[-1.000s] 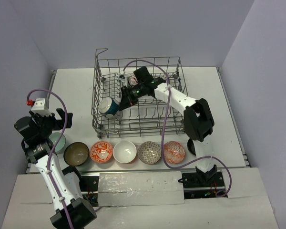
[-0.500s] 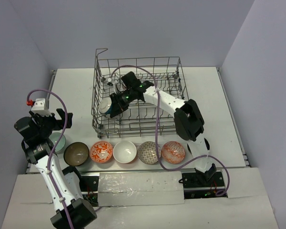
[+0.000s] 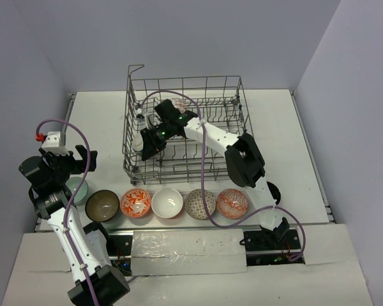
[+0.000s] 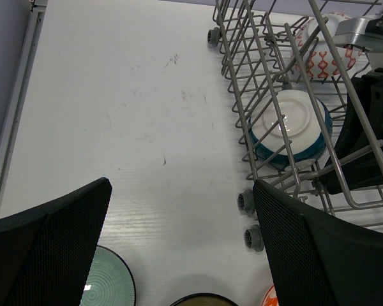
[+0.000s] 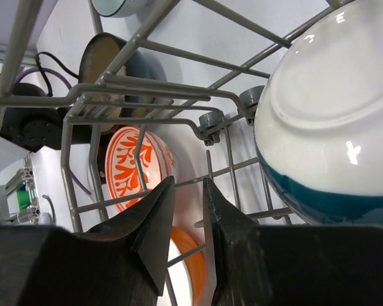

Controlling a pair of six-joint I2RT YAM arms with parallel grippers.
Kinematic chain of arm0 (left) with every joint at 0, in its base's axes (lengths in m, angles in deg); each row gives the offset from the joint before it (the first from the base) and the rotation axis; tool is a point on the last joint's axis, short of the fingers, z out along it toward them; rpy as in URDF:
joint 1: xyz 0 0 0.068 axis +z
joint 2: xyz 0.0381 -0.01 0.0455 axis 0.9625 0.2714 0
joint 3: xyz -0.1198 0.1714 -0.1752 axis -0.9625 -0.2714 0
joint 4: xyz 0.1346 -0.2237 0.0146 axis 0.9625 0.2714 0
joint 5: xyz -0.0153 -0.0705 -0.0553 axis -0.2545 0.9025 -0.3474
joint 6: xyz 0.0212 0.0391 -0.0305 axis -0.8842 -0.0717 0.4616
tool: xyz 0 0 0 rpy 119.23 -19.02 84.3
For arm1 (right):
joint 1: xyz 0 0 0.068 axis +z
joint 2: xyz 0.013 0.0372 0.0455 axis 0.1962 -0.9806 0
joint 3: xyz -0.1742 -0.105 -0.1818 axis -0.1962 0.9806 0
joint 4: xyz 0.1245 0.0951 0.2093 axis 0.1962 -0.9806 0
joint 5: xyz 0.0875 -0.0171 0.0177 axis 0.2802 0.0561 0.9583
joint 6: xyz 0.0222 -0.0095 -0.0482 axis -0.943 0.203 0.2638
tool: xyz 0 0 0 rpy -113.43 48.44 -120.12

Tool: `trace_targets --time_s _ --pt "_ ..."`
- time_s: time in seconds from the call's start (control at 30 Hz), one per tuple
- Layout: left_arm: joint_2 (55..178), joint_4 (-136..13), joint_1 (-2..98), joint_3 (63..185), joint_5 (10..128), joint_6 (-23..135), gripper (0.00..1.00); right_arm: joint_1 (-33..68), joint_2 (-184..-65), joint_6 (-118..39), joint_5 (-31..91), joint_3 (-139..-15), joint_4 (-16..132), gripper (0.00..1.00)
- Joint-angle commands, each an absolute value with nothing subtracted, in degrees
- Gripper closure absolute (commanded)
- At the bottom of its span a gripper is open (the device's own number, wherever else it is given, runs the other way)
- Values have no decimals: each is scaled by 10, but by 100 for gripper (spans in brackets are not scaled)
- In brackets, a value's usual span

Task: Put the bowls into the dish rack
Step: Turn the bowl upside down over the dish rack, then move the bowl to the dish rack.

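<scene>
Along the near edge of the counter [image 3: 96,121] six bowls [image 3: 167,203] sit mouth-up in one left-to-right row, from the pale green bowl [image 3: 78,189] to a red-patterned bowl [image 3: 233,203]. Two more are in the dish rack [image 3: 236,89]: a teal bowl [image 4: 287,127] on edge by its left wall, white underside facing left, axis left-right, and a red-marked bowl [image 4: 322,51] farther back. The left end effector [image 4: 182,188] gapes wide, empty, over the pale green bowl. The right end effector [image 5: 187,185], just beside the teal bowl, shows a narrow gap, gripping nothing.

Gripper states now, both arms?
Left gripper: open wide, empty.
Right gripper: jaws slightly apart, nothing between them.
</scene>
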State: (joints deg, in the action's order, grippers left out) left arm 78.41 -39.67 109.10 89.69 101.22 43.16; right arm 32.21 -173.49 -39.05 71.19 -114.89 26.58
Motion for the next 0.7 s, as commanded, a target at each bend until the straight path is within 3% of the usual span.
trace_targets --time_s 0.0,0.67 --pt "778 -409 1095 897 1017 421 1 325 -1741 -381 697 -1177 268 68" --pt "782 -409 1094 897 1016 421 1 325 -1775 -376 631 -1222 289 55"
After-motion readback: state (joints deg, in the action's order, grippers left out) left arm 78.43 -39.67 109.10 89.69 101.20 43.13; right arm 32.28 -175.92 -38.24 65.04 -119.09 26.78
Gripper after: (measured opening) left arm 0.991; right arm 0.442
